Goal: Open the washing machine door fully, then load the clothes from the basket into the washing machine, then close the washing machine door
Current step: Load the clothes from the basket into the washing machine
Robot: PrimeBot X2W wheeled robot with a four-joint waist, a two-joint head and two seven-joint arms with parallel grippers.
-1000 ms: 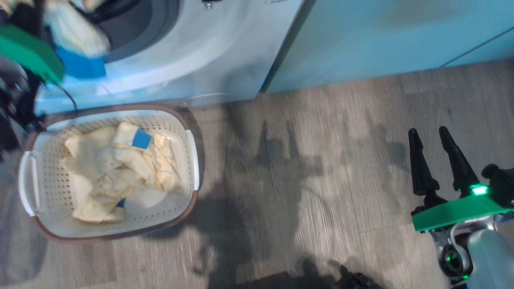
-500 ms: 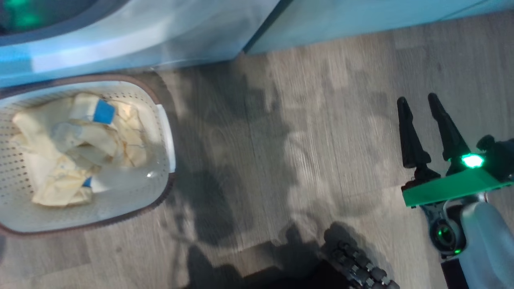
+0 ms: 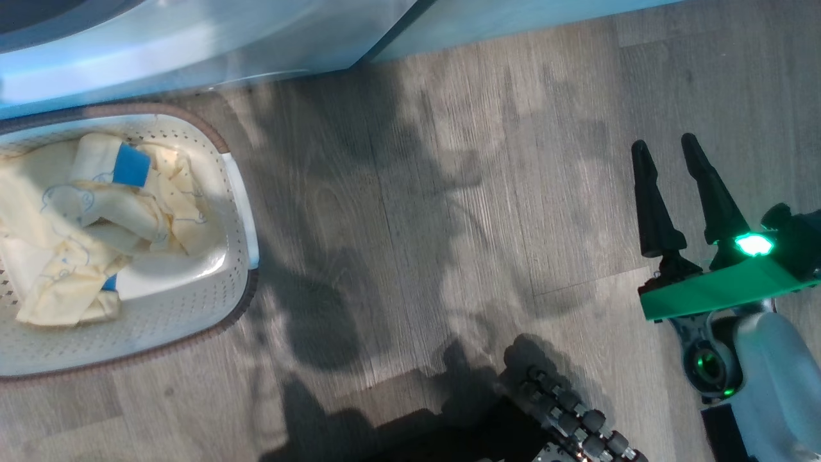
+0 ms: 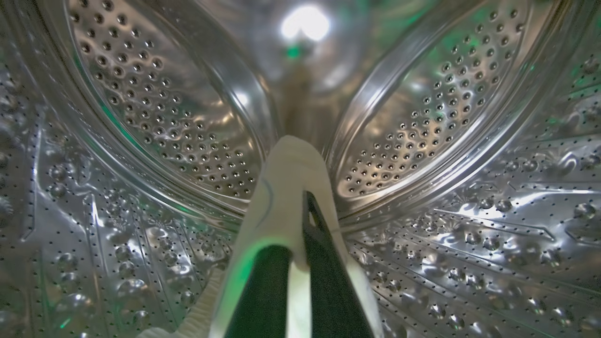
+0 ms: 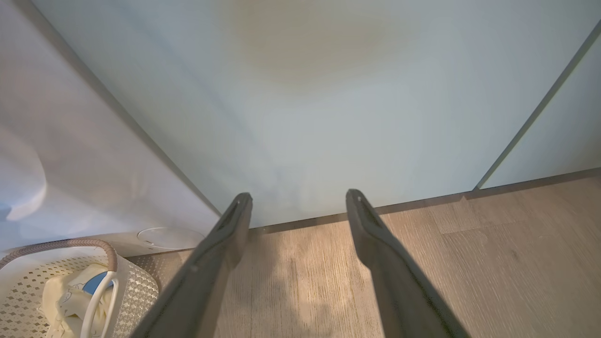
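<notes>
Left end effector (image 4: 300, 206), clenched on one garment (image 4: 286, 164), has moved from the opening deep into the drum (image 4: 188, 141); I should let go next. More clothes (image 3: 77, 244) wait in the basket (image 3: 238, 192). My right end effector (image 3: 664, 144) hangs released.

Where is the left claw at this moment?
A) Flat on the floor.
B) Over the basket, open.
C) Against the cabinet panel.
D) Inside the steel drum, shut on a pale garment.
D: the left claw pinches a pale yellow garment, with perforated drum wall all around.

No readable text or numbers, blue tag (image 3: 131, 165) on the clothes (image 3: 54, 266) bears nothing legible
</notes>
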